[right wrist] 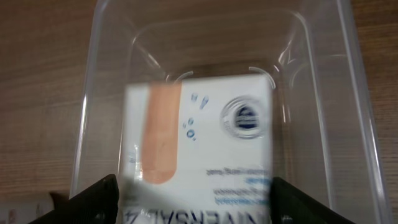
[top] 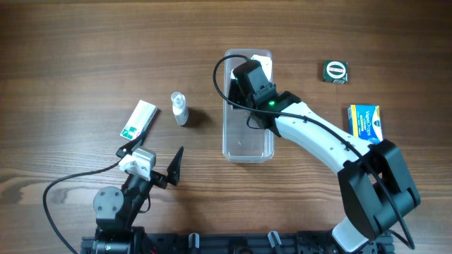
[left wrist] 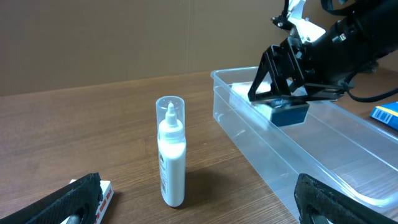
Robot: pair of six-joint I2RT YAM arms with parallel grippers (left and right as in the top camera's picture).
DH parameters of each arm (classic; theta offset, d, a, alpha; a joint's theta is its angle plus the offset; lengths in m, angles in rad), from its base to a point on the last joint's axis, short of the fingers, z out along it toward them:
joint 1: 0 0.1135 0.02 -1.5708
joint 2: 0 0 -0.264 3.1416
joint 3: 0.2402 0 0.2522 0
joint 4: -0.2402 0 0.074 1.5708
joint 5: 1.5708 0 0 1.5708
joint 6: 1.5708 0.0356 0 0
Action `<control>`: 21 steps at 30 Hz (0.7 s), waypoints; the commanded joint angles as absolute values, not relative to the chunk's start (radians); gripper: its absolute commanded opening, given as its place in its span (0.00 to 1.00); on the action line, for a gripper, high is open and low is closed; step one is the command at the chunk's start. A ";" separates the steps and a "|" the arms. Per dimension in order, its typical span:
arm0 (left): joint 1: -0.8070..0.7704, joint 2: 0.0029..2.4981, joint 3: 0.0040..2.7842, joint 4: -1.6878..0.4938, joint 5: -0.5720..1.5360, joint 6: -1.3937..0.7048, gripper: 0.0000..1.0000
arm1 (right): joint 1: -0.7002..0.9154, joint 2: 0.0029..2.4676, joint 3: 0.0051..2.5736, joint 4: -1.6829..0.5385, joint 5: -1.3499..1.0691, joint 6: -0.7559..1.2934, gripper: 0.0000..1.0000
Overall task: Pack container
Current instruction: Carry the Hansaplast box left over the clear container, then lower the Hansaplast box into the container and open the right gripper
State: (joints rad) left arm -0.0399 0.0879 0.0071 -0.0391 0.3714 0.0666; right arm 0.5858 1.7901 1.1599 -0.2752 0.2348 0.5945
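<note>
Packing, early stage: my right gripper hangs over the far end of the mid-table container with 1 plaster box between its fingers (gripped or free, I cannot tell), my left gripper gapes wide, and 4 items lie outside: bottle, white-green box, dark box, blue box.

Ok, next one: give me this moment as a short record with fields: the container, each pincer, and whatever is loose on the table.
container: clear tub, mid-table, long side running away from the robot
right pincer: down at the tub's far end, white plaster box between its fingers; gripped or let go, cannot tell
left pincer: open, empty, near its own base
outside tub: small bottle upright; white-green box; dark green box; blue-yellow box
</note>
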 commanded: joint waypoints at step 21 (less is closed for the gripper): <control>-0.034 0.088 0.006 -0.046 0.366 0.075 1.00 | 0.585 1.806 1.466 -0.805 0.132 0.493 0.55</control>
